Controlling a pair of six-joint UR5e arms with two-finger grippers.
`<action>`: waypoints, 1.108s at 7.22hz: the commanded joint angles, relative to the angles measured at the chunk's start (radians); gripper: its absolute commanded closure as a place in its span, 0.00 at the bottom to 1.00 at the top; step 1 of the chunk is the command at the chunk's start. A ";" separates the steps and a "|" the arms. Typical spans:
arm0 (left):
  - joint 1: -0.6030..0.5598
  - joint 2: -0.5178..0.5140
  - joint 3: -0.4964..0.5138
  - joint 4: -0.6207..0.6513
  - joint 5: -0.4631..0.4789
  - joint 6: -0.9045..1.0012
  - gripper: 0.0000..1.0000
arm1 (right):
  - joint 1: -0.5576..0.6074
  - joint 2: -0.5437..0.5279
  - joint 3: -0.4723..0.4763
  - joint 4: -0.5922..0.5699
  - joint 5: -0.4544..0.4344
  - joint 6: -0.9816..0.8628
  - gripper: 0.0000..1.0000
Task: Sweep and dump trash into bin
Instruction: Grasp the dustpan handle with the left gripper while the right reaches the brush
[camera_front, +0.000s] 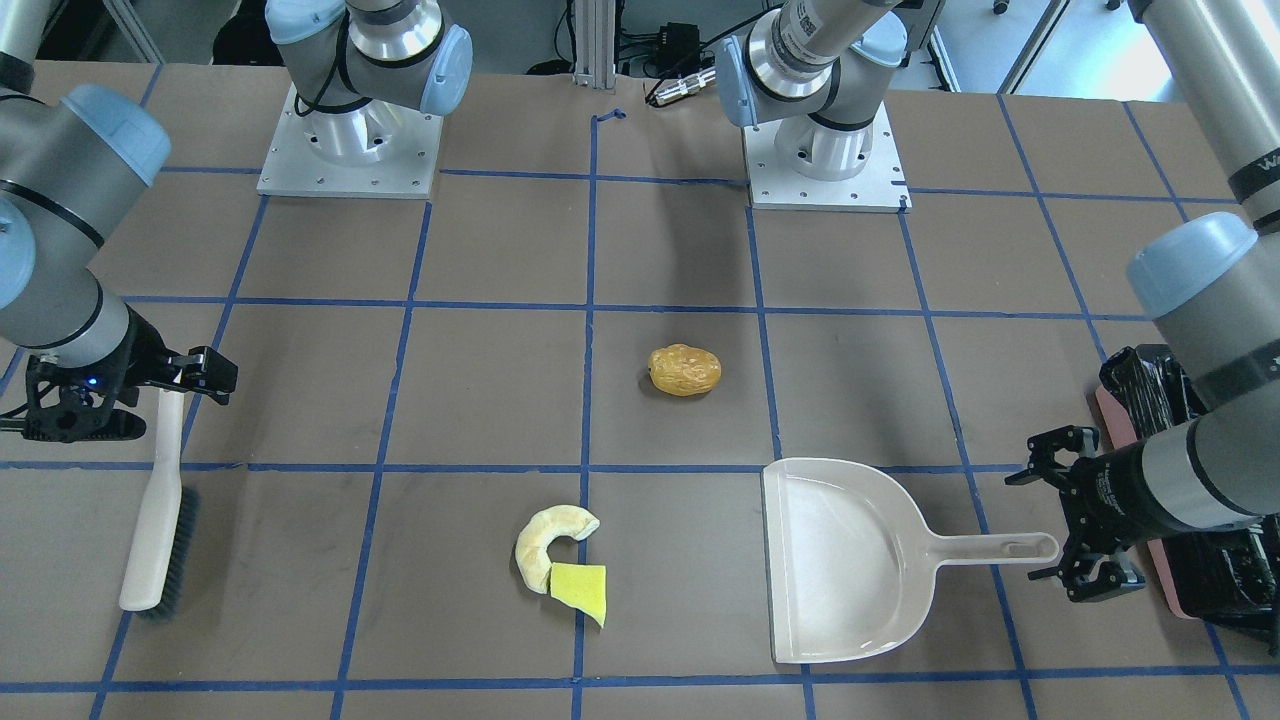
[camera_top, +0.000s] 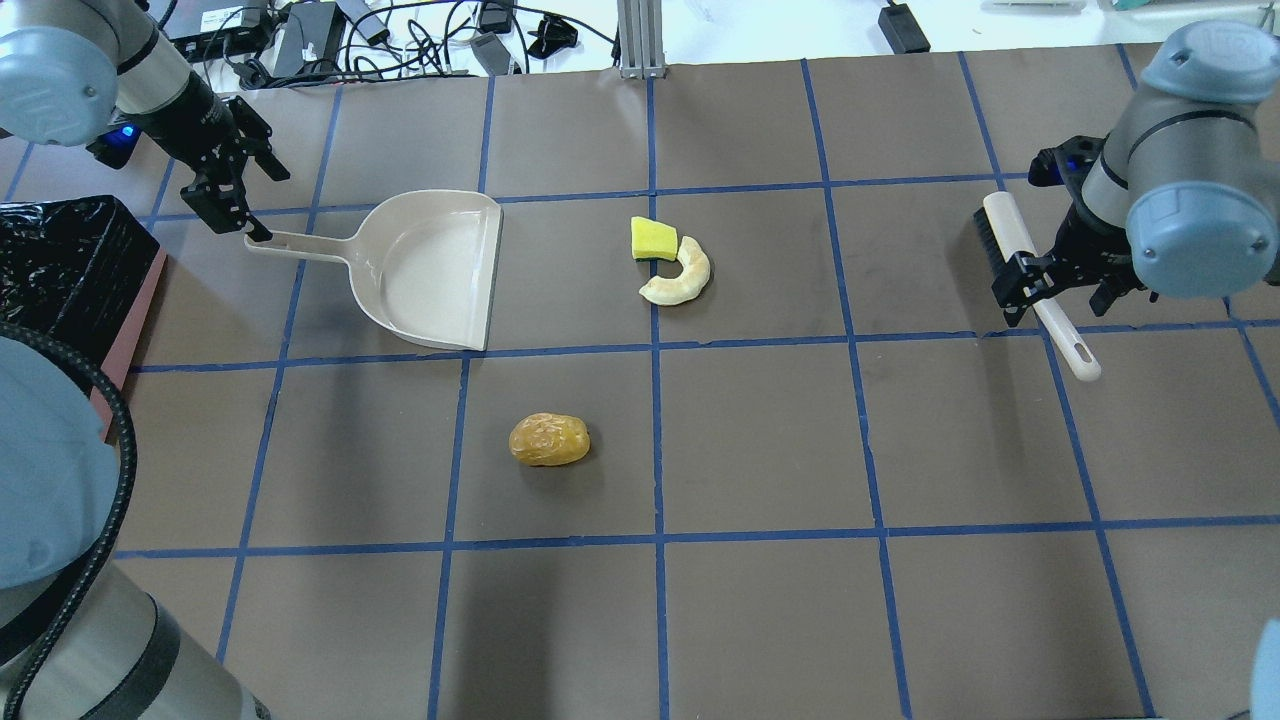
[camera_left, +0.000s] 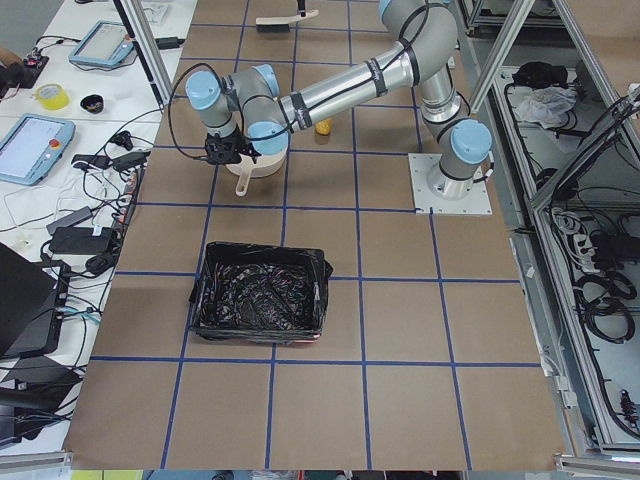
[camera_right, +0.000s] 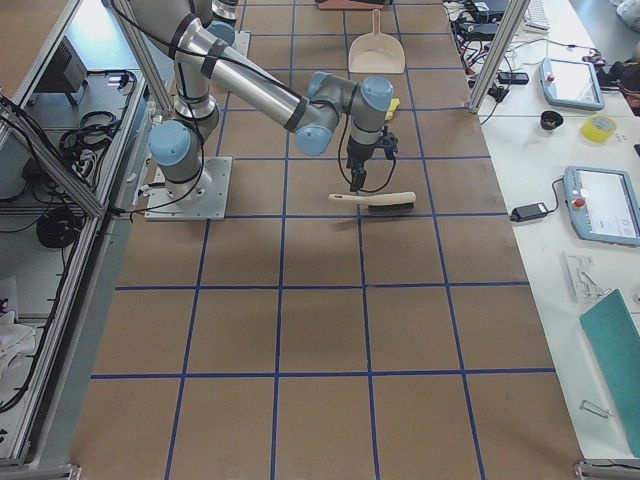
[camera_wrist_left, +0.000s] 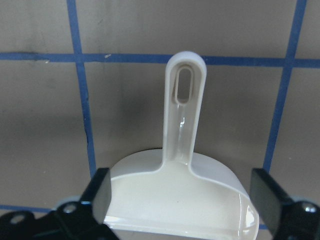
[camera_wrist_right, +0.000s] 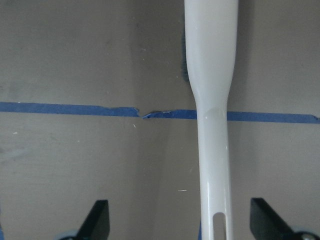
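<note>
Overhead exterior view showed the bin just beyond the dustpan handle's end, the brush far off the dustpan's mouth, the trash between. Left jaws astride that handle and right jaws astride the brush handle gaped wide, gripping nothing.

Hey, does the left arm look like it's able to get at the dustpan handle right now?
Probably yes. The left gripper is open and poised right at the end of the dustpan handle, and nothing lies on the handle or between the two to block it.
</note>
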 joint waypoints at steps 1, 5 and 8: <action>0.002 -0.018 -0.036 0.072 0.008 0.029 0.00 | -0.002 0.002 0.052 -0.074 -0.045 -0.014 0.00; 0.022 -0.034 -0.045 0.106 0.005 0.137 0.00 | -0.004 0.031 0.047 -0.077 -0.077 -0.013 0.00; 0.036 -0.055 -0.044 0.106 0.002 0.144 0.00 | -0.004 0.032 0.050 -0.105 -0.065 -0.008 0.14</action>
